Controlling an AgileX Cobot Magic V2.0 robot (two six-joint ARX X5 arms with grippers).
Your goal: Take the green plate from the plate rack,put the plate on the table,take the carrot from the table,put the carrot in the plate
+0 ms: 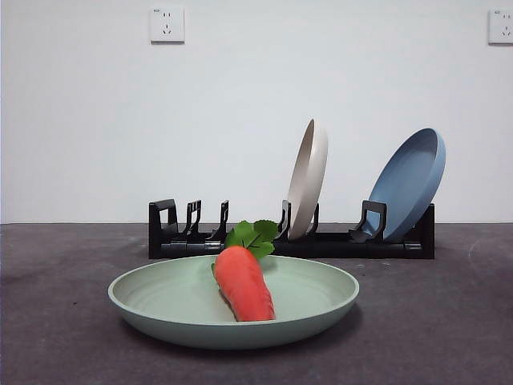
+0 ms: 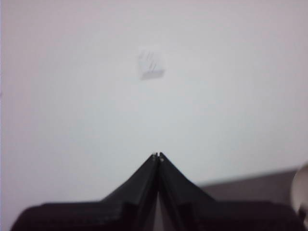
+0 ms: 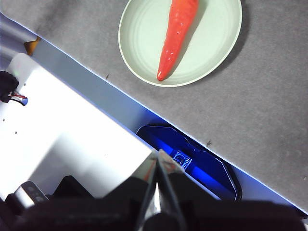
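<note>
Task looks complete — the carrot (image 1: 243, 282) lies inside the green plate (image 1: 160, 298) on the table (image 1: 56, 321), in front of the plate rack (image 1: 292, 241). Left gripper (image 2: 158, 155) and right gripper (image 3: 158, 153) both clenched, empty, well clear — nothing left.

- The carrot (image 3: 176, 36) lies inside the green plate (image 3: 216, 53) on the table (image 3: 269, 120), upper frame.
- The right gripper (image 3: 158, 155) has its jaws pressed together, bottom centre.
</note>
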